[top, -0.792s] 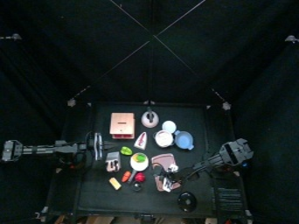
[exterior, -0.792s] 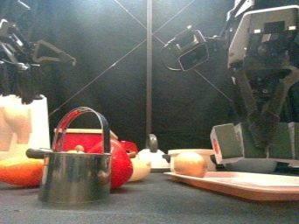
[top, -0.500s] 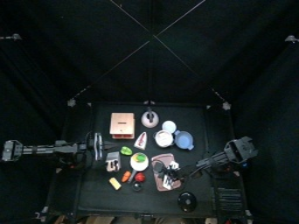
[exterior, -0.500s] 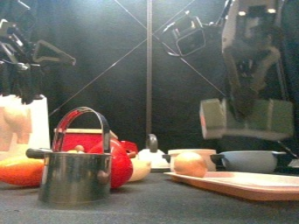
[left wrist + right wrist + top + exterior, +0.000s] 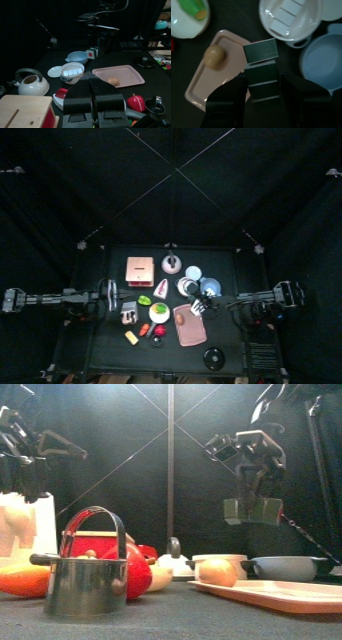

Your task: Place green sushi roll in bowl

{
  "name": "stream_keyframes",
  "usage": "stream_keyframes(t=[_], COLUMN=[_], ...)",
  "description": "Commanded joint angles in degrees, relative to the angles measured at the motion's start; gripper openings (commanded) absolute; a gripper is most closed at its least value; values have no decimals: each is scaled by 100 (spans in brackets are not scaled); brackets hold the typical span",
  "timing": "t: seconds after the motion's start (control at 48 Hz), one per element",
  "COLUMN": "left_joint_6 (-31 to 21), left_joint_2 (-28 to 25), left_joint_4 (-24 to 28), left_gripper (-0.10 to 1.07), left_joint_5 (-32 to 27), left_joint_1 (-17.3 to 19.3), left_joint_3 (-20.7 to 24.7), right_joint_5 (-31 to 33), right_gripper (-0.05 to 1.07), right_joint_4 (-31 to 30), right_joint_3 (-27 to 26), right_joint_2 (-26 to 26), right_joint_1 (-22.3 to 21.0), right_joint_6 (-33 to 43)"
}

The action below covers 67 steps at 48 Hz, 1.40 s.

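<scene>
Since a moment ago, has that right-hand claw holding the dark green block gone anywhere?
Yes. The right gripper, shut on the green sushi roll, has lifted off the pink tray and moved toward the light-blue bowl.

A shiny metal kettle (image 5: 83, 576); a smooth, glossy light-blue bowl (image 5: 323, 59).

The light-blue bowl (image 5: 326, 59) is running off the right wrist picture's edge, so only part of its rim is showing. The white bowl (image 5: 298, 19) is likewise being cut at the edge. The pink tray (image 5: 274, 594) is running out of the front view at the right. In the front view, the metal kettle (image 5: 86, 576) is hiding part of the red item (image 5: 134, 571) behind it. From above, the small items near the front left are showing too small to identify.
</scene>
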State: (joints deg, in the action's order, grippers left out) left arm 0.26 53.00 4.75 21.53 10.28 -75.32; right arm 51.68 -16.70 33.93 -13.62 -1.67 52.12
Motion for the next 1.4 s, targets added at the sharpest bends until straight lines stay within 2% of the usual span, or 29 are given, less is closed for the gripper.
stream_keyframes(t=[0.0,0.188,0.417,0.75,1.104,1.375], left_joint_6=[-9,-18,-9,0,0,0], left_joint_2=[-35,-26,-26,-26,-35,-26], left_joint_4=[0,0,-18,-9,-9,-9], left_gripper=[-2,-2,-2,-2,-2,-2], left_joint_5=[18,18,18,18,18,26], left_joint_1=[9,18,18,18,26,35], left_joint_3=[70,70,53,53,53,53], right_joint_5=[211,308,255,97,-624,-659], right_gripper=[59,59,59,59,60,74], right_joint_4=[0,18,-229,-387,-369,-369], right_joint_3=[53,202,519,1011,1283,1354], right_joint_2=[-229,-246,-308,-519,-519,-439], right_joint_1=[-475,-1116,-1503,-1828,-2013,-2030], right_joint_6=[18,9,0,-9,0,-9])
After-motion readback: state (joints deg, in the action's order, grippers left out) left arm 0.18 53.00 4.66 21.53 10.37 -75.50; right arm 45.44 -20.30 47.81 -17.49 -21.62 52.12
